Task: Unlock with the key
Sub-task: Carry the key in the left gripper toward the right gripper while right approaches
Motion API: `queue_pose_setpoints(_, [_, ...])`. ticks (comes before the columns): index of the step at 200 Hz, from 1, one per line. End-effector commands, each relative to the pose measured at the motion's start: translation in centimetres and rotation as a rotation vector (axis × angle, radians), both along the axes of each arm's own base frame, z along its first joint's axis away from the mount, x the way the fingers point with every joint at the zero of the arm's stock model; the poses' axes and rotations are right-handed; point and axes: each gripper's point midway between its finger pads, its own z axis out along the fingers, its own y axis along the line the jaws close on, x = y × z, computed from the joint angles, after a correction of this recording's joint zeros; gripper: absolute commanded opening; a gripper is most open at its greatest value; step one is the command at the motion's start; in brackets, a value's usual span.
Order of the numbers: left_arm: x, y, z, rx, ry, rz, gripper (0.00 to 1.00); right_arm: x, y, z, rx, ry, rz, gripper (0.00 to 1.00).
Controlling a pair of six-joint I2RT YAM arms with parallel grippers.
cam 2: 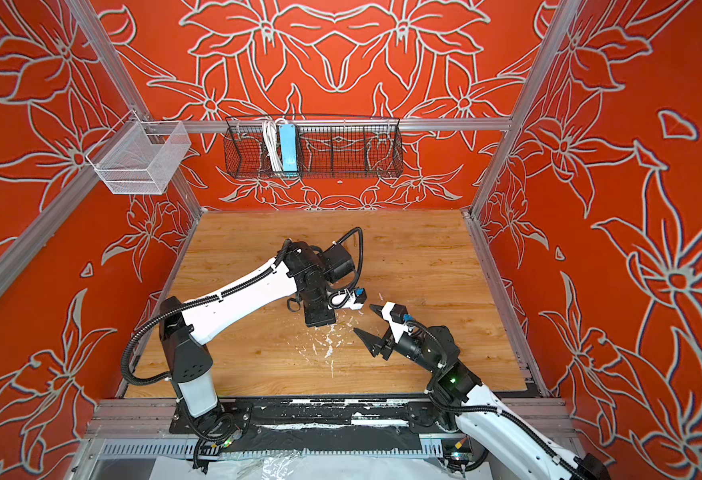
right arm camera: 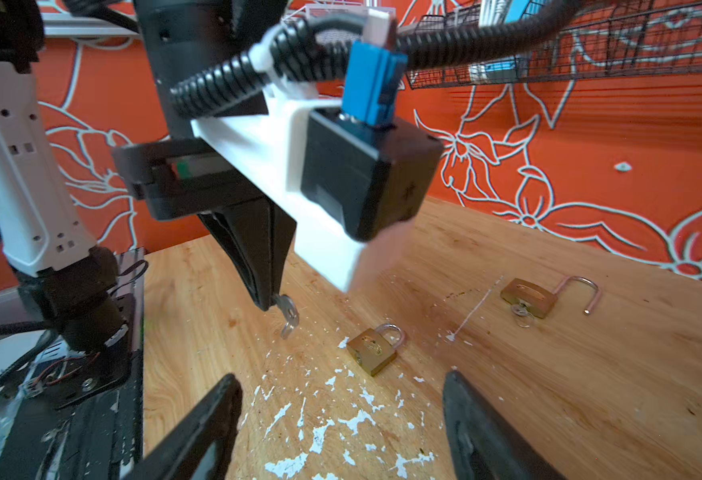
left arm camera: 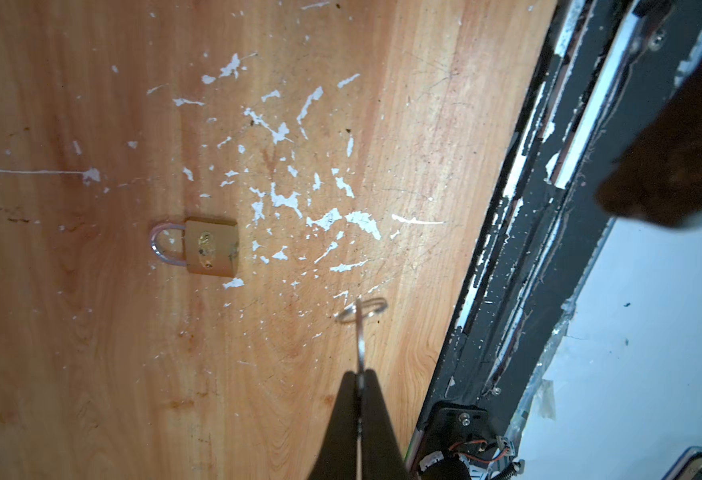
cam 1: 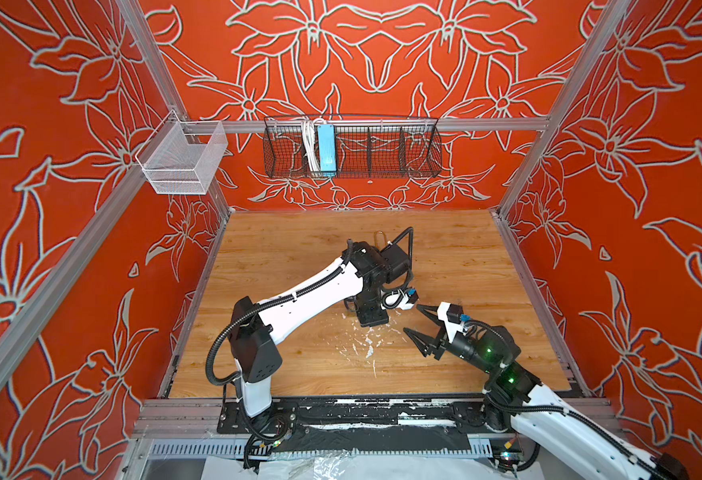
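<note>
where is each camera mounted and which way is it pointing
Top views: high at the front, looking down and back over the wooden table; both arms show, right gripper open.
Left wrist: on the left arm, looking down at the table; left gripper shut on the key.
Right wrist: on the right arm, looking low across the table at the left gripper; its own open fingers show.
Shared: both wrist views show the key and the closed padlock.
</note>
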Motion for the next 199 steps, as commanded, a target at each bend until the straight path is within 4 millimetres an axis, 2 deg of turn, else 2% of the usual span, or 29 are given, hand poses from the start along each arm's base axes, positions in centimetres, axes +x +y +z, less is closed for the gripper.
queue_pose_setpoints(1, [-1.4,-0.9,1.7,-0.116,0.013,-0.068,0.0,-1.4,1.1,2.8,0.044,-0.056,0.109,0.68])
queue_pose_setpoints(13, [-1.5,-1.1,1.9,-0.138,0.011,-0.076,0.0,-1.5,1.4,2.8,0.044,-0.044,0.134,0.64])
queue_pose_setpoints(77, [-3.0,-2.0,2.2,-0.249,0.051,-0.125,0.0,-1.5,2.6,2.5,0.047,0.013,0.199,0.56])
queue_pose_setpoints(104, [-2.8,-2.0,1.5,-0.24,0.045,-0.123,0.0,-1.7,2.6,2.6,0.05,0.013,0.207,0.52])
queue_pose_setpoints(131, [-2.7,-2.1,1.3,-0.235,0.045,-0.122,0.0,-1.8,2.8,2.7,0.052,0.021,0.222,0.51])
queue_pose_setpoints(174, [-2.7,-2.5,1.3,-0.268,0.032,-0.129,0.0,-1.9,3.9,2.3,0.053,0.068,0.287,0.46])
queue_pose_setpoints(199, [-2.4,-2.5,1.2,-0.269,0.02,-0.127,0.0,-1.9,4.0,2.2,0.048,0.077,0.294,0.38])
